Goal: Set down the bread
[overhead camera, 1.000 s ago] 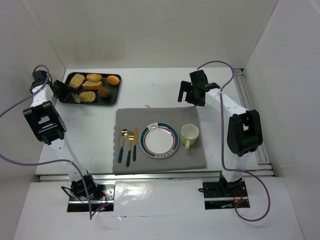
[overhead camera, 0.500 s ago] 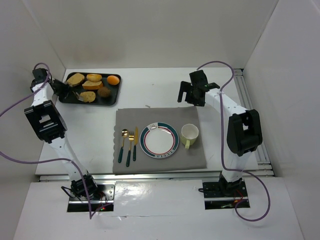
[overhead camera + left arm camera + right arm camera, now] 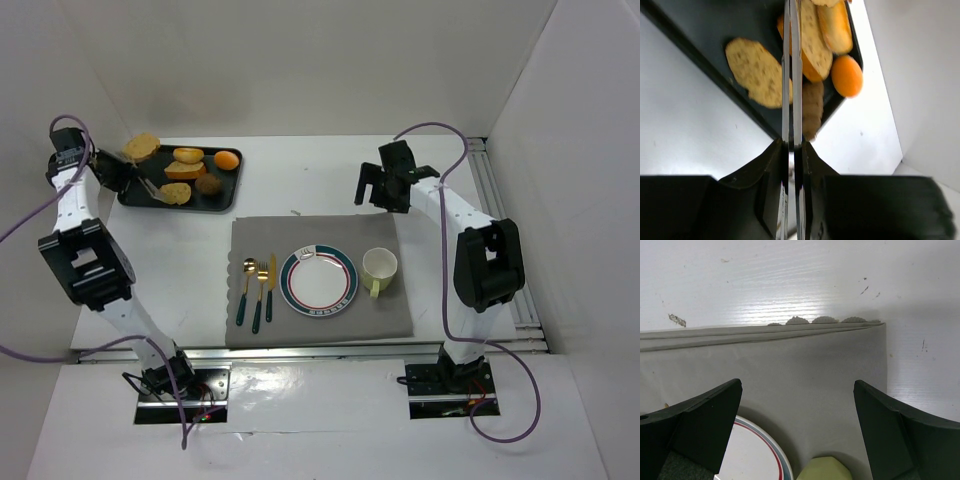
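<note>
L gripper (image 3: 133,160), fingers pressed nearly together, grips metal tongs that hold a tan round bread slice (image 3: 141,146) at upper left of frame, above black rectangular tray (image 3: 233,194)'s left end, while R gripper (image 3: 796,390) hangs spread over grey cloth mat (image 3: 805,370)'s upper-right corner.

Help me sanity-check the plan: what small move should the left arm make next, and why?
Probably swing the left gripper toward the plate. Its tongs appear to hold a bread slice raised above the tray's far-left corner, and the plate on the mat is bare.
</note>
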Controlling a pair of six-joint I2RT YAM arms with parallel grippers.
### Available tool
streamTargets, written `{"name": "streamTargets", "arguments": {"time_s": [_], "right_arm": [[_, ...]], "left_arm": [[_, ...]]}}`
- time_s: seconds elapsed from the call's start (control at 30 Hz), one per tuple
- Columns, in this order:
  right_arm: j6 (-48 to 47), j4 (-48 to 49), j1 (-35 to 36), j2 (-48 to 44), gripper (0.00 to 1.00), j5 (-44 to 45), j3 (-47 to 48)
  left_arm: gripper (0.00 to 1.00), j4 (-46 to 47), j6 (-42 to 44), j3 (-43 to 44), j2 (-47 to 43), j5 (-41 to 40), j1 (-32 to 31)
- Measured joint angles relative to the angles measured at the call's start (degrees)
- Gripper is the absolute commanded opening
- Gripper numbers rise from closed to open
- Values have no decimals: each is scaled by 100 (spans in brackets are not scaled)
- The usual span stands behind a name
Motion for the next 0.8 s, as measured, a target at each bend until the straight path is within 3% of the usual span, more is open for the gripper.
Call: {"name": "streamTargets", "arguments": {"time_s": [0.27, 0.47, 0.63, 0.8], "right_arm": [[11, 28, 2, -175, 100, -68, -409], [-61, 22, 2, -769, 100, -11, -581], [-201, 13, 2, -1414, 100, 280, -649], [-291, 11, 2, -1812, 100, 494, -654]], "left_arm": [[0, -365, 385, -824, -1458, -107, -645], [0, -1099, 1504, -1016, -2387, 4, -1840], [0, -1825, 2396, -1738, -3635, 424, -2973], [0, -2232, 2664, -2723, -4378, 723, -4046]]}}
